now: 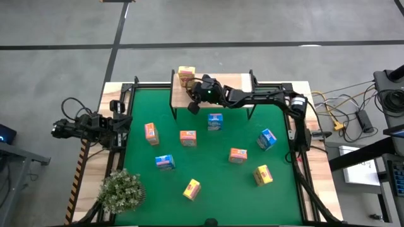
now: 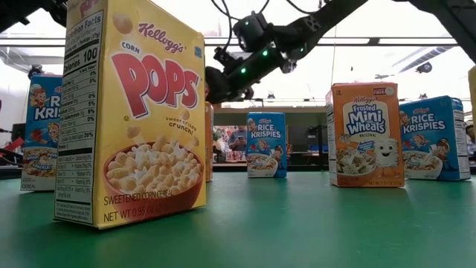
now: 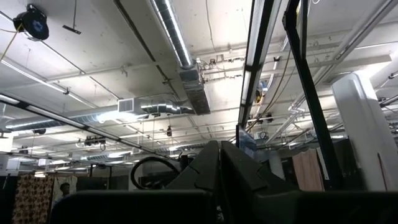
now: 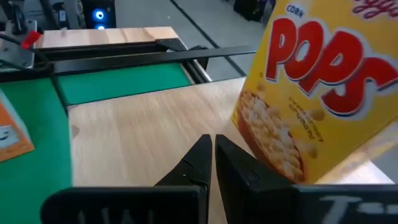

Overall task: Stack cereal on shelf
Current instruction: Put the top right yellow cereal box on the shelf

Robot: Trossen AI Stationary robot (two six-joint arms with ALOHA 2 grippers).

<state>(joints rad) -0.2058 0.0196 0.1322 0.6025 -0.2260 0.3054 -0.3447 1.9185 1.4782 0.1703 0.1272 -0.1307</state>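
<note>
One yellow Corn Pops box [image 1: 185,75] already stood on the shelf [image 1: 221,81], at the plank's left end, while eight more mini cereal boxes were spread over the green mat [image 1: 208,176] in front of it. The nearest of these to my working gripper was the blue Rice Krispies box [image 1: 215,122], upright on the mat just forward of the shelf's front edge and a little toward the right arm's side. An orange Frosted Mini Wheats box [image 1: 187,138] stood a bit farther out on the mat.

My right gripper [image 1: 196,94] hung over the left part of the shelf, just beside the placed Corn Pops box, fingers pressed together on nothing. In the right wrist view the closed fingertips [image 4: 210,144] pointed at bare plank, with the yellow box just off to one side and not between them.

So the relation that mattered, as I judged it: the next box lay back from the shelf, toward the front of the table from my right gripper, and standing tall with its long axis vertical. I would have needed to draw away from the shelf and spread the fingers before coming down over it.

My left gripper [image 1: 60,130] rested clenched and empty off the mat's left edge, well apart from every box, so the right arm was plainly the nearer one.
</note>
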